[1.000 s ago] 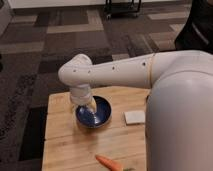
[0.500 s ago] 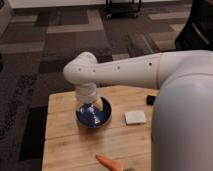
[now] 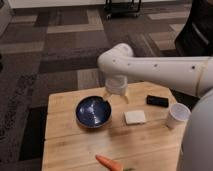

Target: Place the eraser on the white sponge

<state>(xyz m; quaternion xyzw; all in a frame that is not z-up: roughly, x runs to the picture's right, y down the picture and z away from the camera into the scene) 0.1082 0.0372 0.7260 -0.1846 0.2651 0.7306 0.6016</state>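
Arm (image 3: 160, 69) swung right off bowl (image 3: 93, 111) | tool (image 3: 116, 96) spread, empty | eraser (image 3: 157, 101) untouched

From where I stand there is one wooden tabletop (image 3: 65, 150) with five loose things on it, one of each kind: one dark blue bowl (image 3: 93, 111), one white sponge (image 3: 134, 117), one black eraser (image 3: 157, 101), one white cup (image 3: 177, 115) and one orange carrot (image 3: 111, 162). One white robot arm (image 3: 160, 70) reaches over the tabletop and ends in one hand (image 3: 116, 97). The hand hangs high above the table, just right of the bowl, its two fingers (image 3: 106, 95) spread apart.
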